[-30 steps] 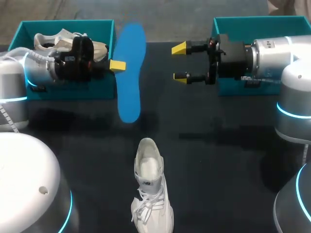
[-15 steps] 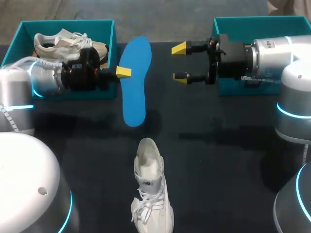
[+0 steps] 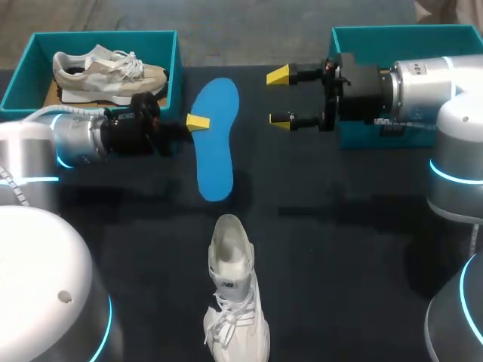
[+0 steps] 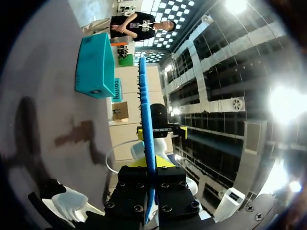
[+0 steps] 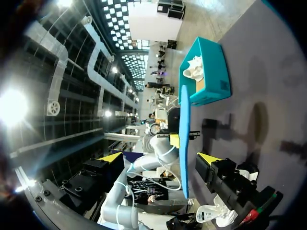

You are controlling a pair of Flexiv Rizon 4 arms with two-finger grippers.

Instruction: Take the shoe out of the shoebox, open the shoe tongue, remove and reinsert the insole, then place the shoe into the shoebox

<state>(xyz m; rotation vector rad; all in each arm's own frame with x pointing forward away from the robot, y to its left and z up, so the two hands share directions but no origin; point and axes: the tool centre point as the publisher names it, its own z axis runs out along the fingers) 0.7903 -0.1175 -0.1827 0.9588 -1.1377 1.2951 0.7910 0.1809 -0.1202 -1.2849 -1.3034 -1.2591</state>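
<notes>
**Here, the Insole Is Held Out Between the Two Claws**

A dark table (image 3: 339,249) is seen from above, with the left arm (image 3: 75,139) laid in from the left side and the right arm (image 3: 423,87) from the right. Both arms are stretched level toward the middle.

Two teal boxes are set along the far edge. The left shoebox (image 3: 175,75) stands at the far left and the right shoebox (image 3: 392,32) at the far right, partly covered by the right arm. A second shoe (image 3: 106,72), cream and white, is lying on its side in the left shoebox.

The white shoe (image 3: 235,302) is placed out of the boxes, upright on the table at the near middle. Its toe is turned to the near edge and its opening is bare.

The blue insole (image 3: 215,143) is found between the boxes, just beyond the shoe's heel and apart from it. It is stretched far to near with its broad face upward.

The insole is pinched at its left edge by the left claw (image 3: 198,122); in the left wrist view it is seen edge-on between the closed fingers. The right claw (image 3: 281,96) is held wide and empty, to the right of the insole and clear of it.
</notes>
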